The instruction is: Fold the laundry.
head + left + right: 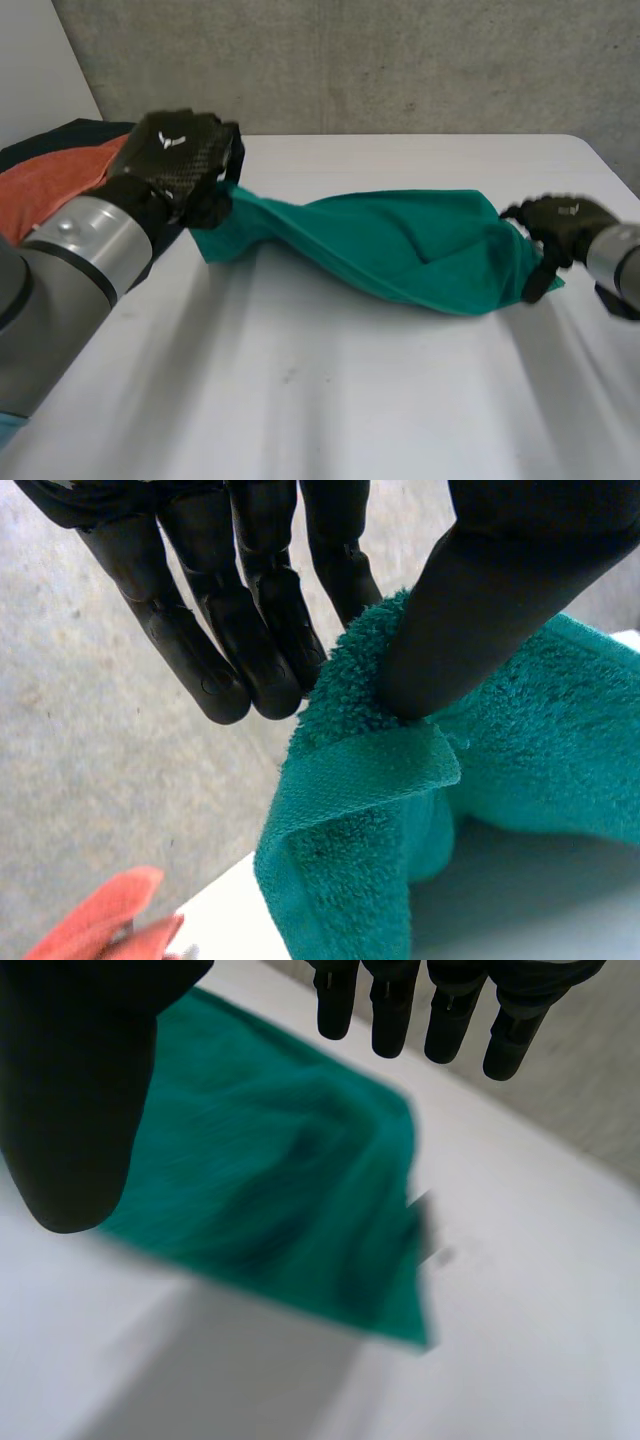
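Over white table (300,400), left hand (175,150) pinches towel (400,245) corner; right hand (560,225) unclenched.

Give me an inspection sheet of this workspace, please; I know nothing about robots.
Surface: white table.
Job's things: green towel, one corner lifted, the rest bunched on the table.
Clutter: orange cloth and dark cloth heaped beside the left arm.
Hands: left hand pinches a towel corner; right hand open at the towel's other end.
Cables: nothing seen.
Surroundings: grey concrete wall behind the table.
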You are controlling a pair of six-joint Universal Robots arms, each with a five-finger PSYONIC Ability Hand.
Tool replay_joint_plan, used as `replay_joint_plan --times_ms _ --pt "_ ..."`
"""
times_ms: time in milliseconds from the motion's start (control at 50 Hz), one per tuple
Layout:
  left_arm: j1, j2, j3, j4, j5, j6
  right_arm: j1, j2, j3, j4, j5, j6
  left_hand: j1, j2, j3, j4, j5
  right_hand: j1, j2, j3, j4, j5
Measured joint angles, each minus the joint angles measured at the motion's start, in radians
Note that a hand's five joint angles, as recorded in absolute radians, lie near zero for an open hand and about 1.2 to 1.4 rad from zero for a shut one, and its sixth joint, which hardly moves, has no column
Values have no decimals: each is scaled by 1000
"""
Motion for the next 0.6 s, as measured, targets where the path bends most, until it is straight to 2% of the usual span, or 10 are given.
replay_joint_plan --times_ms 100,200,300,400,420,520,600 --pt "-37 16 89 -54 -16 -35 10 -35 154 -45 -30 147 0 1 0 0 0 0 0 0 0 0" --pt "-68 19 164 -94 -32 -61 54 -18 259 -203 -49 284 0 1 0 0 0 0 0 0 0 0" --pt "-95 20 219 -119 -44 -70 105 26 300 -348 -37 351 0 1 0 0 0 0 0 0 0 0" --pt "-108 20 249 -132 -61 -74 145 84 300 -457 30 371 0 1 0 0 0 123 135 140 132 139" --pt "-109 21 252 -134 -66 -76 148 100 292 -481 58 369 -1 1 0 0 0 250 245 255 248 255" --pt "-103 35 245 -142 -81 -95 135 154 245 -556 159 349 0 1 0 0 0 502 506 506 500 499" --pt "-90 54 231 -144 -82 -120 110 175 212 -574 191 338 0 1 0 0 0 645 659 657 653 649"
